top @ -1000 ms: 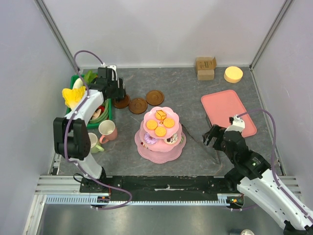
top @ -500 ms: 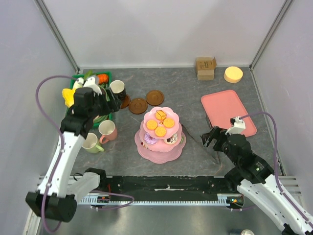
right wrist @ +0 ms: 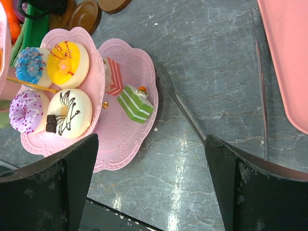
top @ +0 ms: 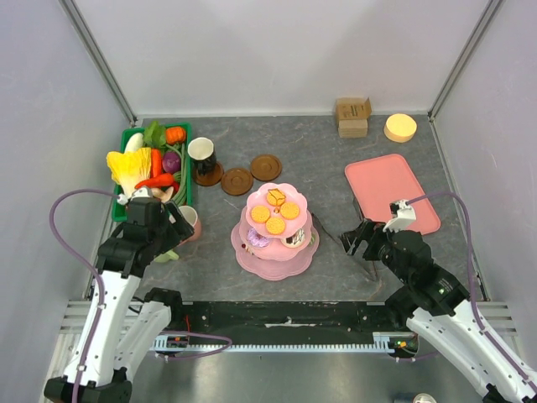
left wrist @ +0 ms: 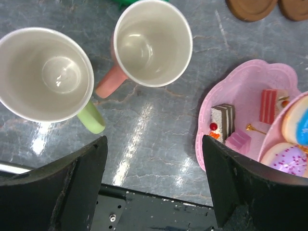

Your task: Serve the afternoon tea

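Left pincer (left wrist: 154,144): jaws wide, empty, above the pink mug (left wrist: 153,43) and pale mug (left wrist: 45,72), both upright on the table (top: 336,159) left of the pink tiered stand (top: 277,270). Right pincer (right wrist: 150,144): jaws wide, empty, right of the stand.

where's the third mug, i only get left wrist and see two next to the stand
Observer: The dark mug stands on the leftmost brown saucer, beside the green crate.
Operator: is the right gripper holding anything
Observer: No, the right gripper is open and empty, between the stand and the pink tray.
Operator: what's on the top tier
Observer: Four orange biscuits.
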